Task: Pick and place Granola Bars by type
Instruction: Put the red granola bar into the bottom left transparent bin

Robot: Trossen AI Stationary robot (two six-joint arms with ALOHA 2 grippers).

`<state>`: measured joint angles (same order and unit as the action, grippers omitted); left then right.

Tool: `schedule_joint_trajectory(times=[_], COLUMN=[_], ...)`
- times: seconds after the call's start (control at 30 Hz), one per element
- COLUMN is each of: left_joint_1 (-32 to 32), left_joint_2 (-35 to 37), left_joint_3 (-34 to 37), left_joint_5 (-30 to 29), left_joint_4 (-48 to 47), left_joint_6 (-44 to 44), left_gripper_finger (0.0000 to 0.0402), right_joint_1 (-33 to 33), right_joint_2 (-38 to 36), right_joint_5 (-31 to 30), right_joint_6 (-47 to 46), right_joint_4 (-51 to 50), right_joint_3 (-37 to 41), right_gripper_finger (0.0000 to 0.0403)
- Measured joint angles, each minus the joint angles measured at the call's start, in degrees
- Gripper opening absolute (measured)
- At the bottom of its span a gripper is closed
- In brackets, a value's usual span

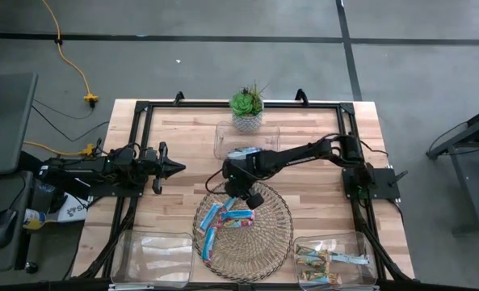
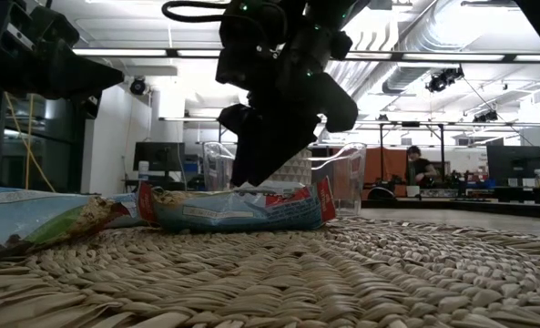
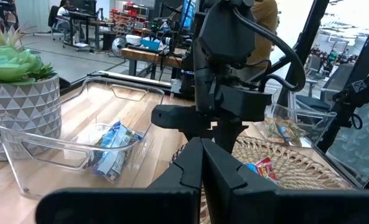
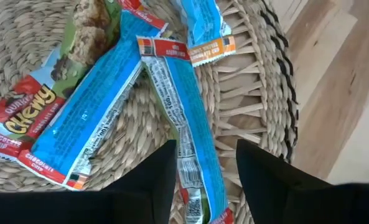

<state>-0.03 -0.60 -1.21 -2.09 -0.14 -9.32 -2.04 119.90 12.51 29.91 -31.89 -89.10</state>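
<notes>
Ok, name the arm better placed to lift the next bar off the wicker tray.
Right. The right gripper hangs over the wicker tray with open fingers either side of a blue bar. The left gripper waits off the tray, over bare table.

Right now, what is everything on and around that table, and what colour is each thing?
Wicker tray: one, tan, round, near middle of the table.
Granola bars on the tray: about four, mostly bright blue, on its left half.
Clear bin by the plant: one, far middle, holds a blue bar.
Clear bin at near right: one, holds several tan-green bars.
Clear bin at near left: one, looks empty.
Potted plant: one, green in a patterned pot, far edge.
Yellow cable: one, on the floor.
People: at least two, one seated far behind.
Left claw: dark, shut, waiting at the left.
Right claw: dark, open, straddling a blue bar on the tray.
</notes>
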Motion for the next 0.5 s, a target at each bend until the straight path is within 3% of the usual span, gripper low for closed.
schedule_joint_trajectory(times=[0.5], left_joint_1=[0.0], left_joint_2=[-0.02], left_joint_3=[0.02], left_joint_5=[0.0], left_joint_4=[0.0], left_joint_6=[0.0], left_gripper_finger=[0.0001], right_joint_1=[-0.76], right_joint_2=[0.21], right_joint_5=[-0.46], right_joint_6=[-1.34], right_joint_4=[-0.05], right_joint_3=[0.0], right_gripper_finger=[0.0149])
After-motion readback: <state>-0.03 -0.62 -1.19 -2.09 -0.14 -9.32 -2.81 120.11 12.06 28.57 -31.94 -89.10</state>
